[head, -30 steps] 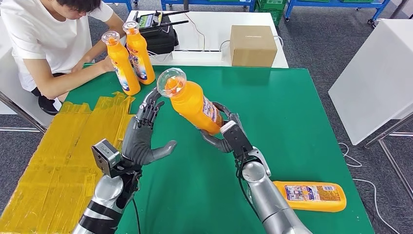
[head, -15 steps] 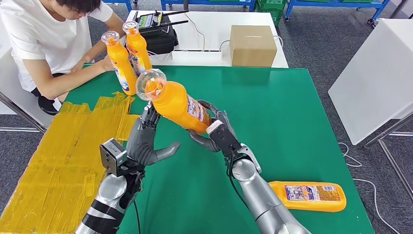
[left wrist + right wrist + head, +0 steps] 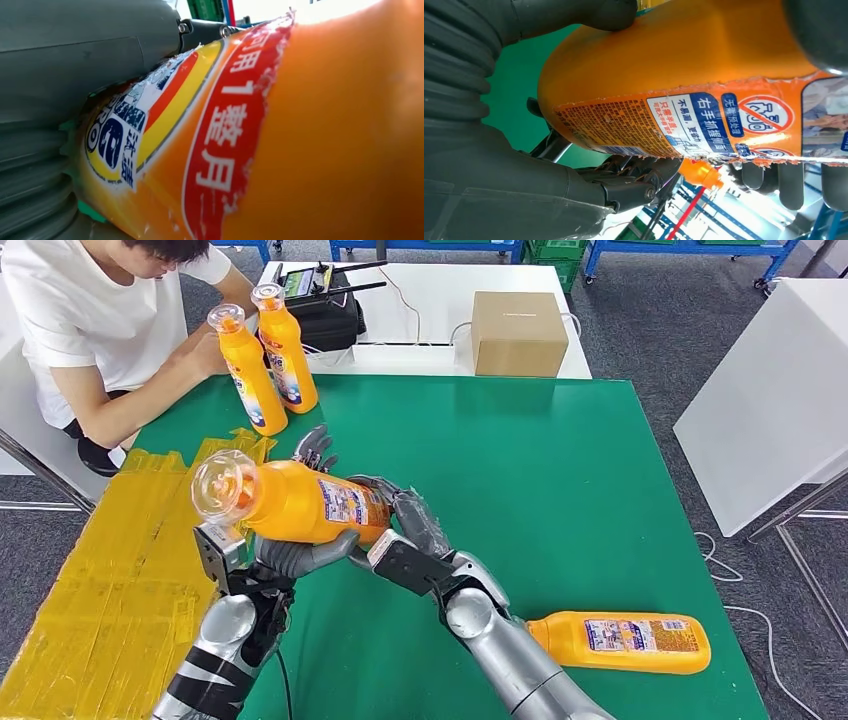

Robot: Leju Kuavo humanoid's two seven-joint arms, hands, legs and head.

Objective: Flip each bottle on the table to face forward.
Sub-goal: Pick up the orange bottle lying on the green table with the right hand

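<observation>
An orange bottle (image 3: 300, 502) with a clear cap hangs level above the green table (image 3: 560, 470), cap toward the left. My right hand (image 3: 400, 532) grips its base end, and its label (image 3: 684, 120) faces the right wrist camera. My left hand (image 3: 300, 552) lies under and behind the bottle: thumb below it, fingers (image 3: 315, 447) still straight behind it. In the left wrist view the bottle (image 3: 300, 150) presses close to that hand (image 3: 75, 60). Two more orange bottles (image 3: 250, 370) (image 3: 287, 345) stand upright at the back left. Another bottle (image 3: 620, 641) lies flat at the front right.
A person (image 3: 100, 320) sits at the table's back left corner, one hand by the upright bottles. Yellow tape (image 3: 120, 570) covers the table's left part. Behind it a white table holds a cardboard box (image 3: 518, 332) and a black device (image 3: 325, 310).
My right hand has swung the held bottle left and down until it lies level in my left hand's palm. The left hand has stayed roughly in place.
</observation>
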